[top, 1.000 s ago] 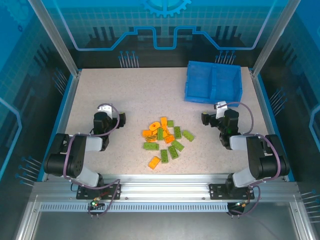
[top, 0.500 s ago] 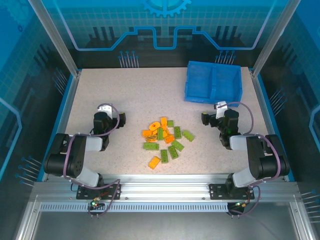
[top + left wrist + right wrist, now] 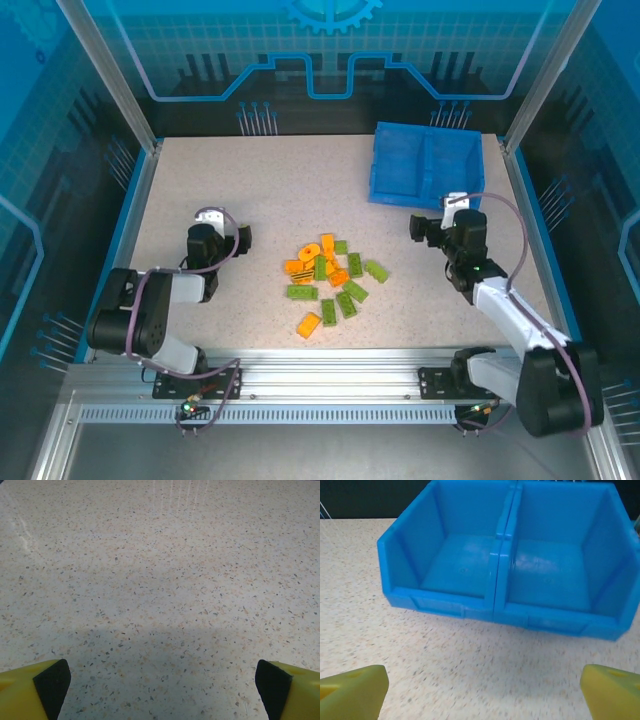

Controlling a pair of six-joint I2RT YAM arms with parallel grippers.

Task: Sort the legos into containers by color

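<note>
- Between the two grippers, on the speckled table (image 3: 200,180), the legos (image 3: 328,276) lie in one loose pile, orange and green pieces mixed together and several of them touching.
- An orange brick (image 3: 309,324) sits at the edge of the pile nearest the arm bases, just apart from the rest. A green brick (image 3: 377,270) lies on the side closest to the right gripper (image 3: 432,226).
- The pile lies off to the left of the right gripper and off to the right of the left gripper (image 3: 228,238), touching neither.
- Straight ahead of the right gripper stand the containers (image 3: 495,605): two blue bins resting on the table side by side, their walls touching.
- The right gripper is spread wide with nothing between its yellow fingers (image 3: 352,690). It is near the bins' front walls but apart from them.
- The left gripper is likewise spread wide and grips nothing. Its fingertips carry black pads (image 3: 52,682), and speckled table stretches ahead of them.
</note>
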